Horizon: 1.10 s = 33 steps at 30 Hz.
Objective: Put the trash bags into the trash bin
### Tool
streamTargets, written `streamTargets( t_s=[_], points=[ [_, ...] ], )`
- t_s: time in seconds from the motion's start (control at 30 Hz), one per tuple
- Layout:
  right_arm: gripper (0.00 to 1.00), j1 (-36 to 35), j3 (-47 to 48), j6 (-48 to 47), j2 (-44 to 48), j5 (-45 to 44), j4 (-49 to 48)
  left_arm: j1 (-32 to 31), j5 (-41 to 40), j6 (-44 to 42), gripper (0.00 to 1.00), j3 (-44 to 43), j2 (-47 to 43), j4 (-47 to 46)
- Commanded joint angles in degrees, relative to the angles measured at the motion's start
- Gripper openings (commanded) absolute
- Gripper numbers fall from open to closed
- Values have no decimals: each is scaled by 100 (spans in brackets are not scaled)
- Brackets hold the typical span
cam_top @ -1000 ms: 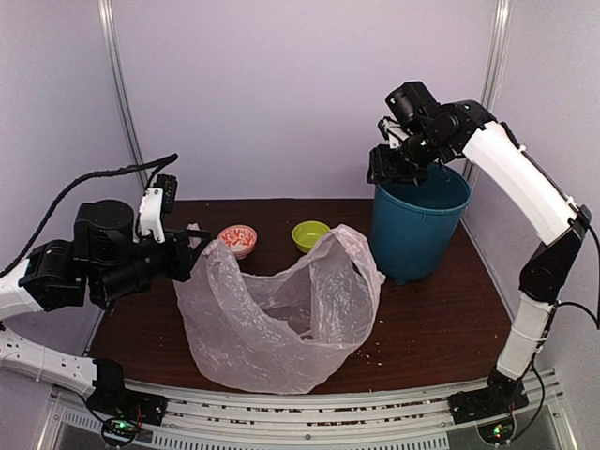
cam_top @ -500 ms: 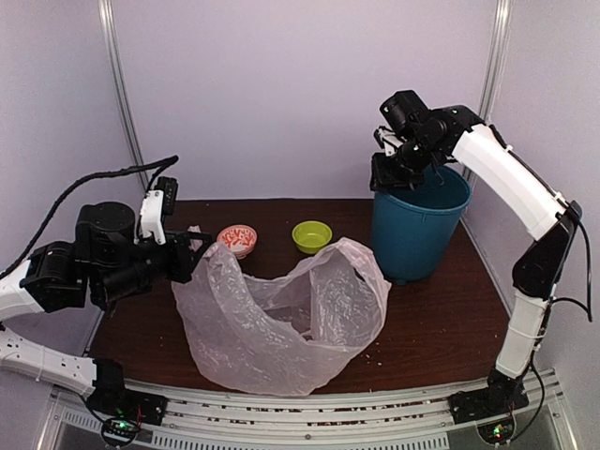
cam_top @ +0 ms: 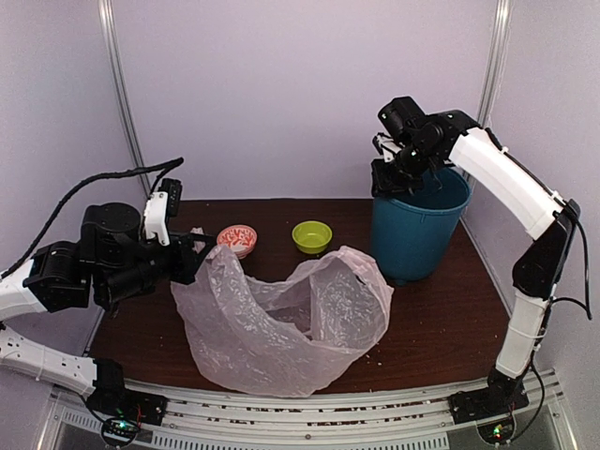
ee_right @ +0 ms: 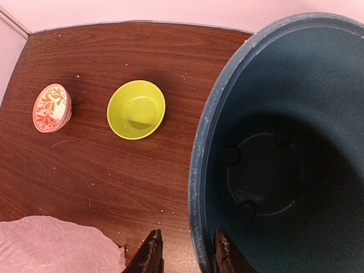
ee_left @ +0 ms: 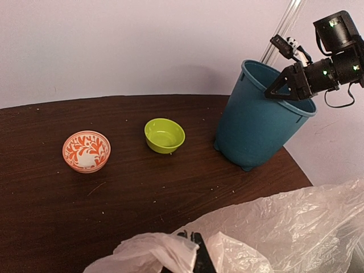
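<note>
The pale-pink trash bag point(cam_top: 281, 328) lies crumpled and open-mouthed on the dark table, left of the teal trash bin point(cam_top: 417, 230). My left gripper point(cam_top: 192, 261) is shut on the bag's upper left edge and holds it up; in the left wrist view the dark fingertips point(ee_left: 196, 256) are pinched in the plastic point(ee_left: 296, 227). My right gripper point(cam_top: 385, 178) is open at the bin's left rim. In the right wrist view it point(ee_right: 187, 256) straddles the rim point(ee_right: 199, 170), one finger outside and one inside. The bin is empty.
A lime-green bowl point(cam_top: 311, 235) and an orange-patterned bowl point(cam_top: 237, 238) stand at the back of the table, left of the bin. Pale walls and metal poles close in the back and sides. Crumbs dot the table top.
My right gripper has come down from above the bin to its left rim. My left gripper has barely moved, and the bag's right side has slumped toward the bin.
</note>
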<state>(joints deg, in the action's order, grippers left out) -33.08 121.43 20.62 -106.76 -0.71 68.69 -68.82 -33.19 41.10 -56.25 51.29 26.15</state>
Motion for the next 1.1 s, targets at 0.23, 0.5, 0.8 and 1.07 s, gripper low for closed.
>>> streamTargets(
  t_s=[0.23, 0.5, 0.8, 1.07],
  points=[
    [15, 12, -245, -118, 122, 293, -88, 26, -199, 100, 0, 11, -28, -155],
    [7, -197, -388, -240, 348, 572, -195, 26, -417, 90, 0, -41, -26, -136],
    [4, -613, -1010, -228, 899, 785, -367, 74, -768, 92, 0, -195, 154, -257],
    [4, -802, -1356, 21, 1173, 1306, -640, 166, -804, -58, 0, -461, 361, -268]
  ],
)
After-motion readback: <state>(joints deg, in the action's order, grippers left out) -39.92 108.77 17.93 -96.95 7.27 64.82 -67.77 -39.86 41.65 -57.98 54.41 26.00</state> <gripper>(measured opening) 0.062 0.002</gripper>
